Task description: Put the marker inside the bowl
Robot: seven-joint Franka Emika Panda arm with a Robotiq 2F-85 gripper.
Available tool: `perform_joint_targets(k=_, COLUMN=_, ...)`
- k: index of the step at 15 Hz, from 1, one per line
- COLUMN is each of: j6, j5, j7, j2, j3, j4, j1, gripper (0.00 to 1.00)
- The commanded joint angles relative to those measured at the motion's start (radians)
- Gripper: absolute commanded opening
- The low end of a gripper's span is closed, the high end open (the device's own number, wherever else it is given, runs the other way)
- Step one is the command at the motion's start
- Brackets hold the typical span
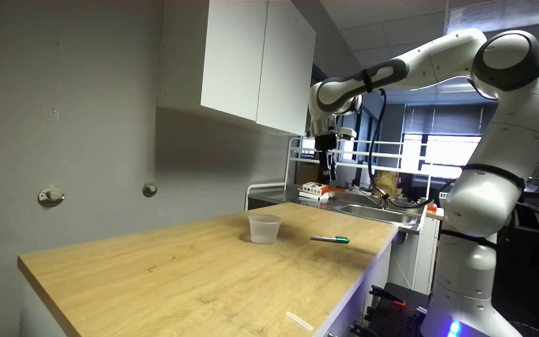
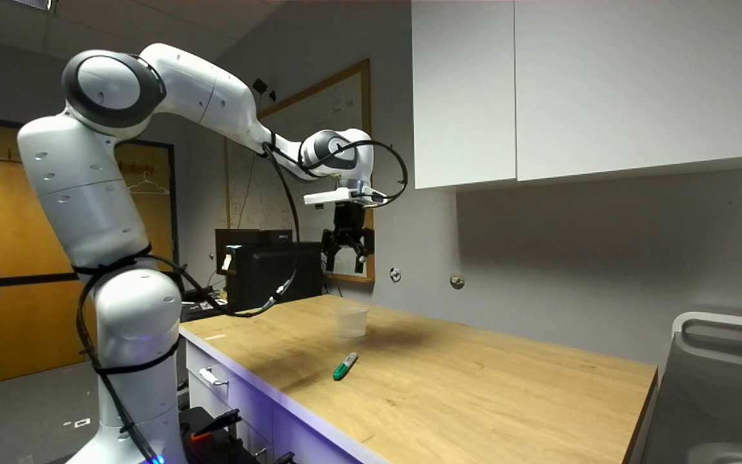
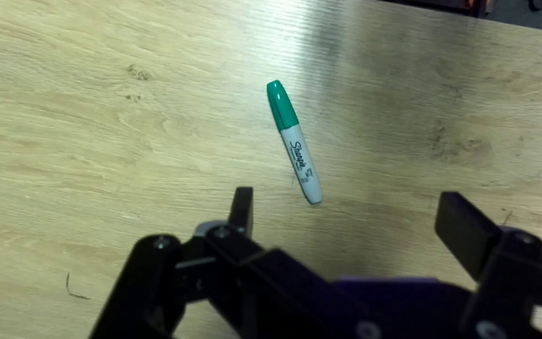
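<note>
The fingers [image 3: 241, 207] stand spread well apart with nothing gripped. Read from left to right, the wrist view gives one finger, then the marker [image 3: 294, 141], then the second finger, so the marker sits within the width of the opening but mostly beyond the tips. From the middle of the gap in the gripper [image 3: 346, 193], it lies toward 10 or 11 o'clock, flat on the wooden counter [image 3: 87, 141], its green end pointing to 11 and its pale end to 5. That long axis runs roughly across the closing direction, so I expect the fingers to meet the barrel's sides, given a shift toward 11, a slight turn perhaps, and a descent. In an exterior view, the bowl [image 1: 265, 229] stands upright at left; the marker lies apart from it, just past 3 o'clock, with the gripper high above at 12 from the marker. The pick looks like the step in hand, with the marker outside the bowl; the carry to follow would then run toward 9 o'clock in that view.
</note>
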Motion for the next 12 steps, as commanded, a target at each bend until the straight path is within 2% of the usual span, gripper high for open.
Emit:
perform_joint_targets(k=1, j6=0.051, j5=0.025, j7=-0.089, j2=0.027, j3=-0.035, j4=-0.01, j1=0.004, gripper=1.0)
perform_joint_targets(k=7, j6=0.131, j5=0.101, j7=-0.27, j2=0.098, j3=-0.09, j4=-0.042, j1=-0.004, gripper=1.0)
perform_joint_targets(k=12, j6=0.154, j5=0.114, j7=-0.329, j2=0.182, j3=-0.095, j4=-0.055, j1=-0.016, gripper=1.0)
